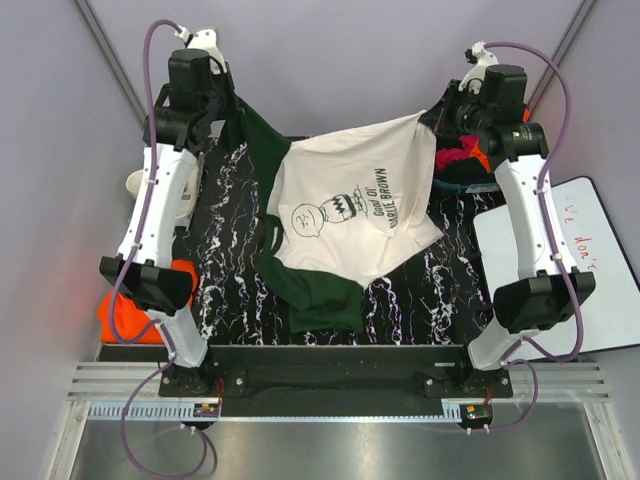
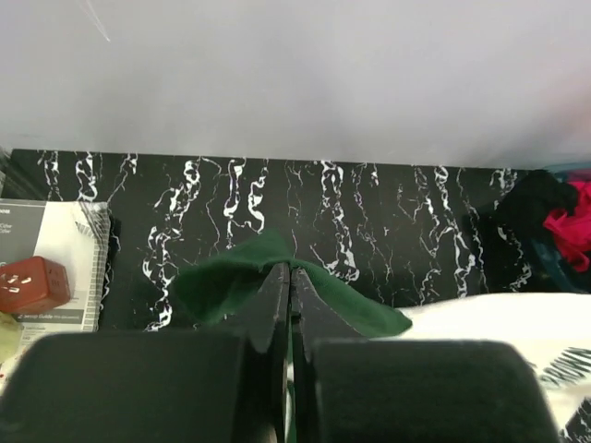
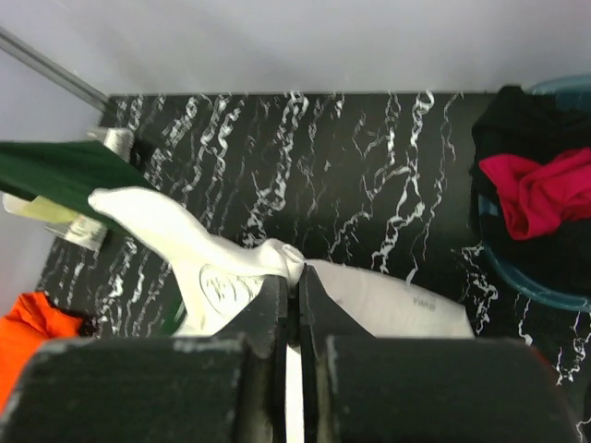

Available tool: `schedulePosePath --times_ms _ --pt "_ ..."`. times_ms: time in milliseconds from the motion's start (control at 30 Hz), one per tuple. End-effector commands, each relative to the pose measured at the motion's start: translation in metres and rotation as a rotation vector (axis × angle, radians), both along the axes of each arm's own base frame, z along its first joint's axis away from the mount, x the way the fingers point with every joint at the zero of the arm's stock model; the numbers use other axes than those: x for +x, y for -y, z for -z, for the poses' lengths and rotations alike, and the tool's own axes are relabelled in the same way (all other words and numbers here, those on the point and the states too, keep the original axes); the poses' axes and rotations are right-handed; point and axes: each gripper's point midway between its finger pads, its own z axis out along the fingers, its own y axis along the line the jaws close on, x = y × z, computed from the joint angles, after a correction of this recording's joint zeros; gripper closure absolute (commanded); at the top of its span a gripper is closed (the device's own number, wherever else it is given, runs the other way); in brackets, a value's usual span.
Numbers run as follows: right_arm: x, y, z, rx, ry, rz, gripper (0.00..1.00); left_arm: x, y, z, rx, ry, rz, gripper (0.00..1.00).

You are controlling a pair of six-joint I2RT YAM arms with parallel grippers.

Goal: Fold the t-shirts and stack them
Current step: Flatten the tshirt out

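The cream t-shirt (image 1: pixel 350 205) with dark green sleeves and a printed cartoon hangs stretched between both grippers above the black marbled table (image 1: pixel 225 290); its lower part rests on the table. My left gripper (image 2: pixel 290 269) is shut on a green sleeve (image 2: pixel 231 277) at the far left. My right gripper (image 3: pixel 297 273) is shut on the cream hem (image 3: pixel 277 258) at the far right. An orange t-shirt (image 1: pixel 125 312) lies at the left table edge. Magenta (image 3: pixel 540 189) and black (image 3: pixel 517 125) t-shirts sit in a bin at the far right.
A white board with red writing (image 1: pixel 600 260) lies on the right. A teal bin (image 3: pixel 536 277) holds the spare shirts. A white box and a red cube (image 2: pixel 32 284) stand at the far left. Grey walls close the back and sides.
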Motion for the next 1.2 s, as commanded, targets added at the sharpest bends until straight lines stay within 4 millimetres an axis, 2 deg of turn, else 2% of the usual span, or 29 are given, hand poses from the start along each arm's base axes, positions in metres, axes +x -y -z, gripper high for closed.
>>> schedulePosePath --times_ms 0,33,67,100,133,167,200,233,267,333,400,533,567,600,633,700,733,767,833,867,900,933,967,1000,1033,1067,1100,1167 --pt "0.026 -0.009 0.029 -0.028 0.009 -0.051 1.0 0.03 0.013 0.028 -0.014 -0.027 0.038 1.0" --pt "0.031 -0.011 0.044 -0.028 -0.024 -0.065 1.0 0.036 0.015 0.038 -0.011 -0.047 0.041 1.0" --pt "0.043 -0.012 0.073 -0.039 -0.081 -0.071 1.0 0.041 0.017 0.048 -0.014 -0.065 0.04 1.0" --pt "0.048 -0.014 0.087 -0.042 -0.106 -0.077 1.0 0.051 0.02 0.069 -0.011 -0.106 0.049 1.0" --pt "0.059 -0.016 0.114 -0.045 -0.158 -0.086 1.0 0.056 0.022 0.076 -0.012 -0.118 0.053 1.0" --pt "0.064 -0.017 0.123 -0.046 -0.173 -0.088 1.0 0.06 0.024 0.085 -0.016 -0.135 0.053 1.0" --pt "0.069 -0.018 0.133 -0.042 -0.194 -0.094 1.0 0.068 0.025 0.103 -0.01 -0.167 0.053 1.0" --pt "0.075 -0.022 0.153 -0.038 -0.234 -0.107 1.0 0.071 0.026 0.111 -0.01 -0.181 0.051 1.0" --pt "0.08 -0.024 0.155 -0.027 -0.238 -0.113 1.0 0.074 0.027 0.117 -0.01 -0.19 0.05 1.0" --pt "0.086 -0.03 0.171 -0.014 -0.271 -0.138 1.0 0.08 0.033 0.14 -0.017 -0.238 0.076 1.0" --pt "0.086 -0.033 0.182 -0.003 -0.308 -0.157 1.0 0.082 0.035 0.163 -0.016 -0.284 0.076 1.0" --pt "0.085 -0.037 0.219 0.005 -0.4 -0.171 1.0 0.079 0.038 0.208 -0.014 -0.383 0.08 0.99" --pt "0.082 -0.038 0.225 0.002 -0.425 -0.173 1.0 0.077 0.037 0.223 -0.012 -0.415 0.081 0.9" --pt "0.08 -0.038 0.233 0.0 -0.446 -0.173 1.0 0.075 0.038 0.228 -0.013 -0.432 0.085 0.53" --pt "0.079 -0.039 0.236 -0.002 -0.455 -0.175 1.0 0.073 0.038 0.234 -0.016 -0.449 0.085 0.37" --pt "0.076 -0.039 0.235 -0.008 -0.462 -0.17 1.0 0.068 0.037 0.238 -0.02 -0.47 0.079 0.1" --pt "0.075 -0.04 0.234 -0.007 -0.464 -0.172 0.98 0.065 0.037 0.237 -0.026 -0.474 0.074 0.05" --pt "0.073 -0.041 0.234 -0.008 -0.473 -0.172 0.95 0.06 0.036 0.223 -0.032 -0.454 0.072 0.01" --pt "0.073 -0.04 0.228 -0.008 -0.47 -0.17 0.92 0.048 0.034 0.217 -0.024 -0.46 0.071 0.01" --pt "0.071 -0.039 0.229 -0.014 -0.483 -0.164 0.92 0.039 0.036 0.196 -0.027 -0.425 0.085 0.01" --pt "0.073 -0.039 0.223 -0.012 -0.474 -0.161 0.89 0.029 0.036 0.201 -0.019 -0.445 0.095 0.01" --pt "0.072 -0.039 0.222 -0.013 -0.477 -0.16 0.88 0.017 0.037 0.182 -0.01 -0.415 0.11 0.01" --pt "0.074 -0.038 0.22 -0.011 -0.476 -0.156 0.86 0.006 0.044 0.185 0.001 -0.43 0.139 0.01" --pt "0.074 -0.041 0.216 -0.009 -0.473 -0.162 0.78 -0.008 0.046 0.198 0.022 -0.468 0.153 0.01" --pt "0.073 -0.04 0.218 -0.011 -0.488 -0.158 0.72 -0.023 0.053 0.195 0.038 -0.471 0.179 0.05" --pt "0.076 -0.04 0.211 -0.012 -0.473 -0.159 0.68 -0.033 0.057 0.199 0.056 -0.484 0.198 0.08" --pt "0.075 -0.04 0.209 -0.009 -0.48 -0.158 0.63 -0.05 0.056 0.213 0.075 -0.525 0.199 0.09" --pt "0.077 -0.041 0.201 -0.004 -0.466 -0.159 0.55 -0.07 0.07 0.225 0.087 -0.562 0.245 0.23"
